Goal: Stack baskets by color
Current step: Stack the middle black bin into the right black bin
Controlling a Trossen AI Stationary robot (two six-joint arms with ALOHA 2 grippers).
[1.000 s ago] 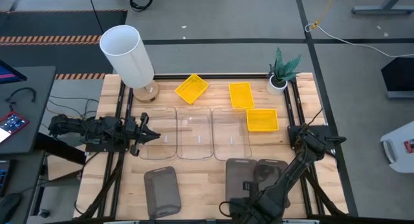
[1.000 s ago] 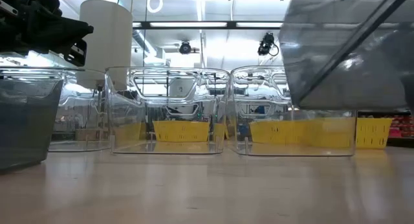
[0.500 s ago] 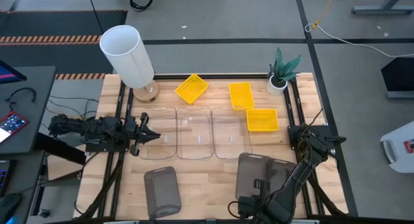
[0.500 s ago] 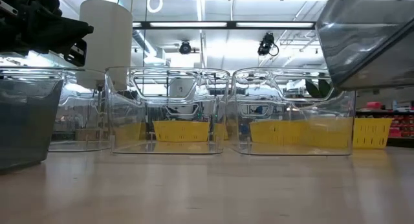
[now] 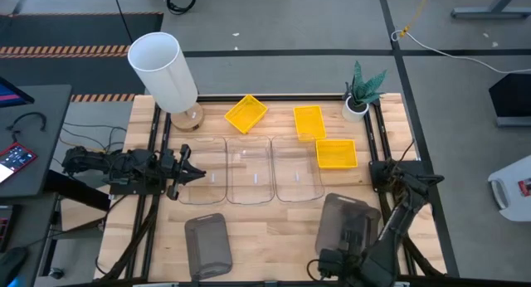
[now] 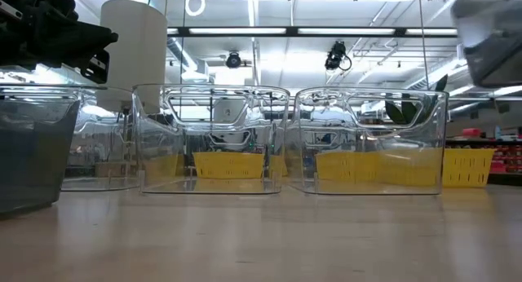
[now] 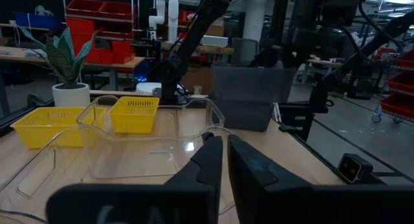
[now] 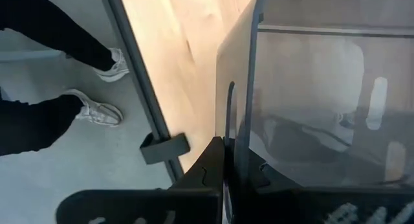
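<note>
Item: my right end effector (image 8: 225, 160) is pinching one dark grey basket (image 5: 344, 225) by its wall, needing level carrying toward the grey basket (image 5: 207, 244) at three o'clock.

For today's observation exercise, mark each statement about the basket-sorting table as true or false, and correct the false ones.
1. The right gripper is shut on the wall of a dark grey basket. True.
2. The three clear baskets stand side by side in a row. True.
3. The three yellow baskets are already stacked in one pile. False: they lie apart on the far part of the table.
4. The left gripper holds a yellow basket. False: it holds nothing and sits at the left end of the clear row.
5. The potted plant stands next to the white cylinder. False: they stand at opposite far corners.
</note>
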